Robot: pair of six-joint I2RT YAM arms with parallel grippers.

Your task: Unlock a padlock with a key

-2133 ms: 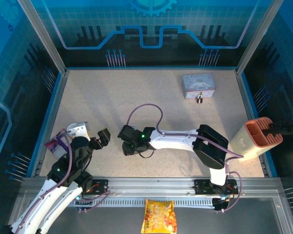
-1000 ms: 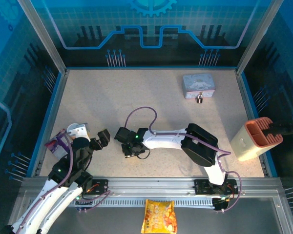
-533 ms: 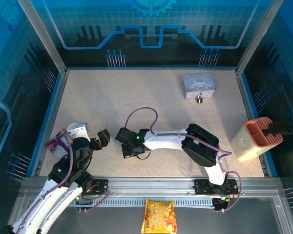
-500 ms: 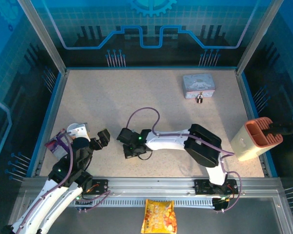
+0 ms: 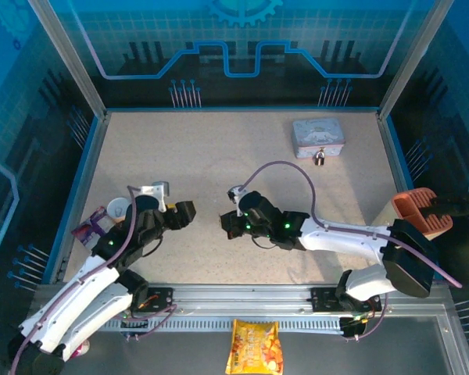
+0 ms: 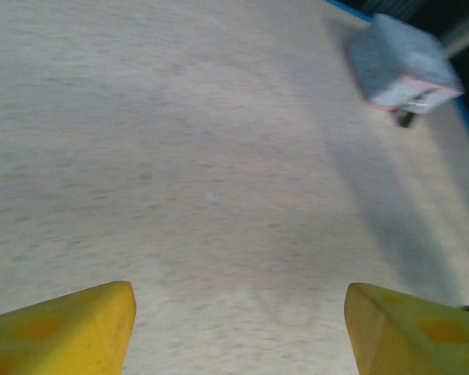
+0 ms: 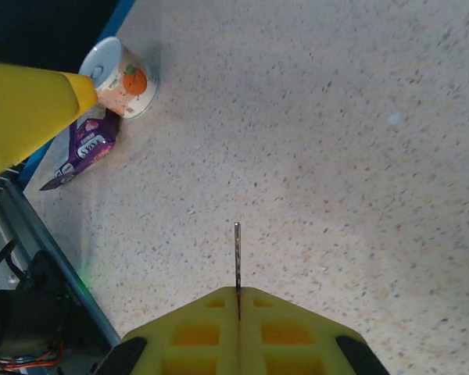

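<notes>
Far left, at the table [image 5: 219, 156] edge: cup [image 5: 117, 209] and purple packet [image 5: 86, 231]. Left gripper [image 5: 186, 212] is over the table, fingers [image 6: 78, 328] spread wide with nothing between them. Just right of it, the right gripper [image 5: 228, 223] is pinched tight on the key [image 7: 237, 258], whose thin blade juts out past the fingertips. Far right rear: padlock [image 5: 320, 158] touching the front of the tin [image 5: 318, 136], well apart from both grippers.

Looks like a robotics lab test cell: fenced by aluminium posts [image 5: 66, 55] and blue panels [image 5: 242, 47] printed with circuit and gear art, floored with a speckled table [image 5: 180, 156], fitted with arms [image 5: 344, 238] bolted to a rail [image 5: 242, 297].
</notes>
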